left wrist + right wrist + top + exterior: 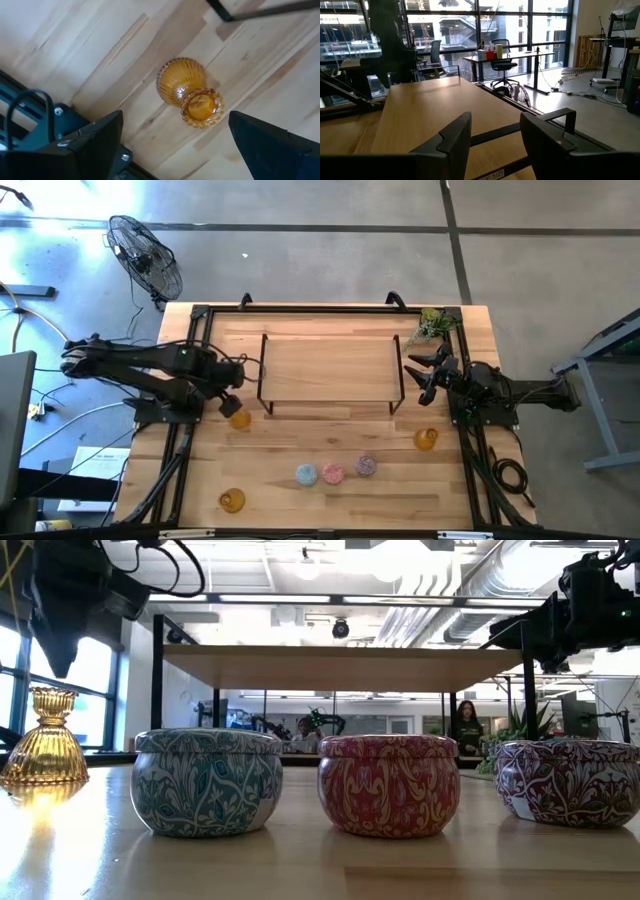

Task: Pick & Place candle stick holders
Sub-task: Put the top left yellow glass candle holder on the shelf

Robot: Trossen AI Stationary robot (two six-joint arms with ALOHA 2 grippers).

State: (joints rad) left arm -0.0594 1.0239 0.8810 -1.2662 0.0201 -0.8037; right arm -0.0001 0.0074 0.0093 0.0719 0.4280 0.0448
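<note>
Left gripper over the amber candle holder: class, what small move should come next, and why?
Probably lower straight down. The left gripper is open above the amber candle holder, which stands upright on the table, apart from both fingers. Closing now would likely catch nothing.

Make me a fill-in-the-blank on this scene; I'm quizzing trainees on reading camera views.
1. The left claw hangs open above an ____ holder.
2. The row of three tins runs blue, ____, purple.
3. The table holds ____ amber holders.
4. The sprig lies by the ____ arm.

Answers: amber; pink; three; right
</note>
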